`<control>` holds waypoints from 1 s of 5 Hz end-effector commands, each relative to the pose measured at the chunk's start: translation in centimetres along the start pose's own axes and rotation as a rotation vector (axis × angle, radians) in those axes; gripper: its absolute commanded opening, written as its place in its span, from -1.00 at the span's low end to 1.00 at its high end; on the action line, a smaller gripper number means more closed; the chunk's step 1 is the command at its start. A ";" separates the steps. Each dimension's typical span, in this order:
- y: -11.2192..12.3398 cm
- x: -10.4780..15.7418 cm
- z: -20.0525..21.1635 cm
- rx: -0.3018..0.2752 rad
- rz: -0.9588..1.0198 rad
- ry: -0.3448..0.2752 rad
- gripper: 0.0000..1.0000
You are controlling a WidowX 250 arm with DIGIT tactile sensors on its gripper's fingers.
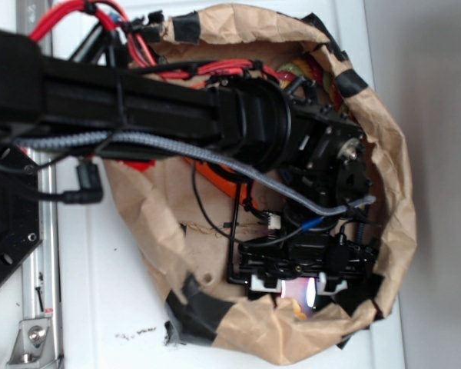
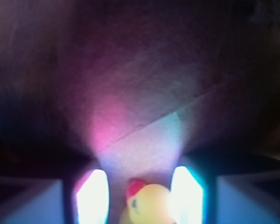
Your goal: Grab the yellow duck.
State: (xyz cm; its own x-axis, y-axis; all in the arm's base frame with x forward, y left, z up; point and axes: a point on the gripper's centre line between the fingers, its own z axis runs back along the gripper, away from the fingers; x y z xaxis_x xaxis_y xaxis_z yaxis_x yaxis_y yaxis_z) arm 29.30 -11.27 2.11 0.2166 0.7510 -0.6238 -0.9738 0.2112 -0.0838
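The yellow duck (image 2: 149,205) is a small glossy toy with a red-orange beak. In the wrist view it sits at the bottom edge between my two brightly lit fingertips. It lies against the right fingertip (image 2: 186,196), and a gap separates it from the left fingertip (image 2: 92,198). My gripper (image 2: 140,198) is open around it, close above the brown paper floor. In the exterior view the gripper (image 1: 296,288) points down at the near rim of the paper nest, and a bit of the duck shows between the fingertips.
A crumpled brown paper wall (image 1: 392,184) patched with black tape rings the workspace. An orange carrot (image 1: 223,182) lies under the arm. A multicoloured rope (image 1: 307,73) lies at the far side. The white table (image 1: 100,292) lies left of the nest.
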 end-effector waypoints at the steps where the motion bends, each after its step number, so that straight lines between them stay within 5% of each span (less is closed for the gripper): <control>1: 0.8 -0.1 9.5 -0.019 -0.476 -0.355 -1.00; 2: 1.2 0.0 14.5 0.030 -0.611 -0.509 -1.00; 4: 0.4 -0.6 14.7 0.176 -1.046 -0.652 -1.00; 5: 0.5 -0.8 13.2 0.244 -1.220 -0.643 -1.00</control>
